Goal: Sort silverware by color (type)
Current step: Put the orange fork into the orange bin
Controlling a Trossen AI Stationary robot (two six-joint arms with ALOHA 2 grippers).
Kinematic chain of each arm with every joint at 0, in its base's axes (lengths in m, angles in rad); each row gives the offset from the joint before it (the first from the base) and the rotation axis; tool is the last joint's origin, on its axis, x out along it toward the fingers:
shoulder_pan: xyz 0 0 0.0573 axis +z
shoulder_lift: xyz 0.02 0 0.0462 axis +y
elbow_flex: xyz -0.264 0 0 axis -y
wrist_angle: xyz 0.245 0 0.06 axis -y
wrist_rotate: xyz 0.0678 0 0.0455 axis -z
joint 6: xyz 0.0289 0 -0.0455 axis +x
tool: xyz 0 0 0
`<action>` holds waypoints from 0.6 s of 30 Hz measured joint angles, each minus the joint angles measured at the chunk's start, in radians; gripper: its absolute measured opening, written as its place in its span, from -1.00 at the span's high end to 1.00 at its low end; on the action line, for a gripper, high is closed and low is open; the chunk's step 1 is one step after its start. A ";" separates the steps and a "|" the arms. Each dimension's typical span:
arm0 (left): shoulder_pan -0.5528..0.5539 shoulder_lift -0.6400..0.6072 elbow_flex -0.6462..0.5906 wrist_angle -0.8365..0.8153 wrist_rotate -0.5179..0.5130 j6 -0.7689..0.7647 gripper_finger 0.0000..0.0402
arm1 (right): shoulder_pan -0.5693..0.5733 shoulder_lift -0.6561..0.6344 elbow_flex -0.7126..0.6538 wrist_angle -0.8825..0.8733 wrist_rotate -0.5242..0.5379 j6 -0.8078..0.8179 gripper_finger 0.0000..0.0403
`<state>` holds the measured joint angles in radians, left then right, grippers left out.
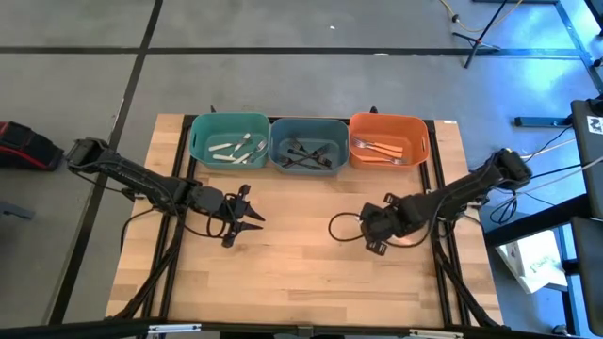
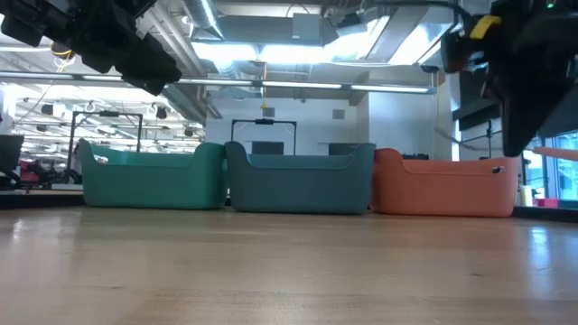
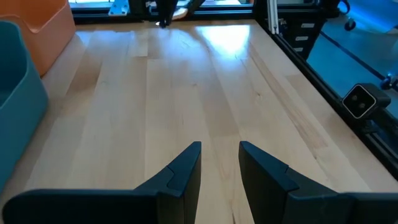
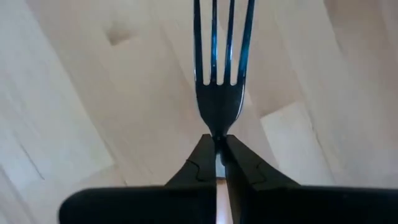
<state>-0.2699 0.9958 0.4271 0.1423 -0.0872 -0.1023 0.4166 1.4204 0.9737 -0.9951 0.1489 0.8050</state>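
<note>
Right claw [image 4: 219,146] clamps fork [image 4: 219,74] | left claw [image 3: 219,163] parted, bare

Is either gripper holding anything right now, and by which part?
The right gripper is shut on a fork, pinching its neck just below the tines. The left gripper is open and holds nothing.

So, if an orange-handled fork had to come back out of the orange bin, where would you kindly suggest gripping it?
Probably mid-handle, coming straight down from above. The orange-handled forks lie flat in the orange bin, roughly lengthwise, and its walls block any side approach; close across the slim handle.
</note>
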 joint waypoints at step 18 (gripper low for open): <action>0.000 0.000 0.000 0.001 0.000 -0.001 0.49 | 0.290 -0.038 0.001 -0.118 0.174 0.244 1.00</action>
<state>-0.2699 0.9958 0.4271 0.1432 -0.0872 -0.1035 0.7070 1.3827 0.9745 -1.1127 0.3230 1.0493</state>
